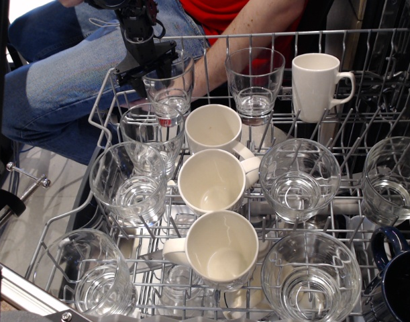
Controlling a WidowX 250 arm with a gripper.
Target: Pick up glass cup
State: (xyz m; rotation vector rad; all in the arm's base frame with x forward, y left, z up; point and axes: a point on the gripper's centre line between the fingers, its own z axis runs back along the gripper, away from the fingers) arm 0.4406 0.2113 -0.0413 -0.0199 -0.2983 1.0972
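Glassware and white mugs crowded the wire dishwasher rack, and the glass cup, a tall clear tumbler with a small red glint near its thick base, stood upright in the back left corner of it. The black gripper hovered at the cup's rim on its left side, touching or very nearly touching the glass; its fingers appeared spread, though their dark shapes against the denim behind made it hard to say whether one finger sat inside the rim or both stayed outside. To do this step well, the arm would probably need to settle so that the wall of the cup lay squarely between the fingers, then close gently and lift straight up, because a round-bellied glass stood just in front and the rack's wires ran close beside. A tilted pull could likely knock that neighbour or catch the frame. The arm above the gripper was cut off by the top edge, the cup's base was partly hidden by the glass in front, and the seated person behind was seen only as legs, a forearm and part of a red-shirted torso.
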